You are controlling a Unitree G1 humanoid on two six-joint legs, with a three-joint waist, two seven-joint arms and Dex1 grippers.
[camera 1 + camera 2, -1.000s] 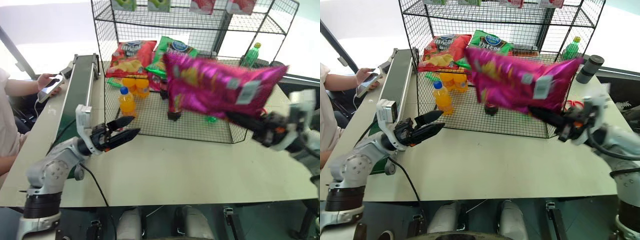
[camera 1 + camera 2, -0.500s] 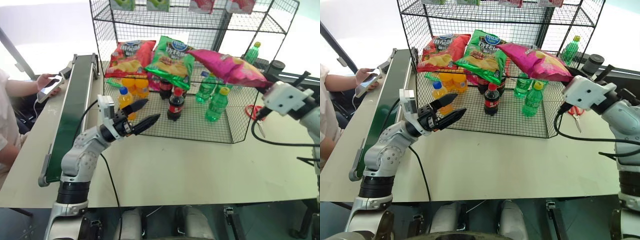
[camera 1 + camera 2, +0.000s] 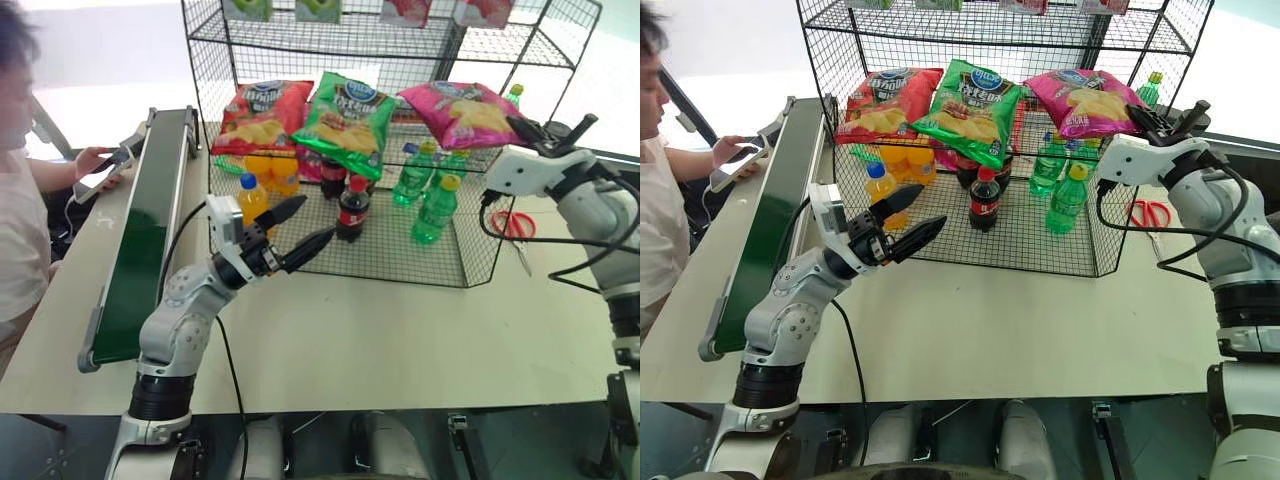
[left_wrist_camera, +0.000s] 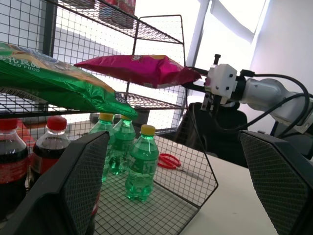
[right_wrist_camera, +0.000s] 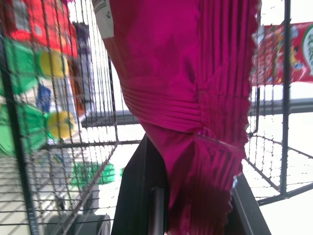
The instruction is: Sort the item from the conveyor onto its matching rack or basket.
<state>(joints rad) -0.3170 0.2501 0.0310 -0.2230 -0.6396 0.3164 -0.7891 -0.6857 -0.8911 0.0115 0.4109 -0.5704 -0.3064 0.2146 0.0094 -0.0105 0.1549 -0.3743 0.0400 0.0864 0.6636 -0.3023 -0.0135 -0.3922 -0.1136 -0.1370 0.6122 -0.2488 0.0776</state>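
Note:
The item, a shiny magenta-pink chip bag [image 3: 463, 110], lies flat over the right end of the black wire rack's [image 3: 212, 120] middle tier, beside a green chip bag [image 3: 349, 108]. I cannot tell whether it rests on the wires. My right gripper [image 3: 522, 130] is shut on the bag's crimped end [image 5: 200, 161], just outside the rack's right side. My left gripper [image 3: 318, 216] hangs open and empty in front of the rack's bottom tier, right of the dark green conveyor [image 3: 145, 220].
A red chip bag [image 3: 262, 115] sits at the left of the same tier. Orange [image 3: 253, 196], cola [image 3: 350, 206] and green bottles [image 3: 430, 208] stand on the bottom tier. Red scissors [image 3: 513, 224] lie right of the rack. A person holds a phone [image 3: 100, 168] beside the conveyor.
My right gripper has rolled over and carried the pink bag forward into the rack's middle tier, now lying flat. My left gripper drifted slightly right. The person leaned into view.

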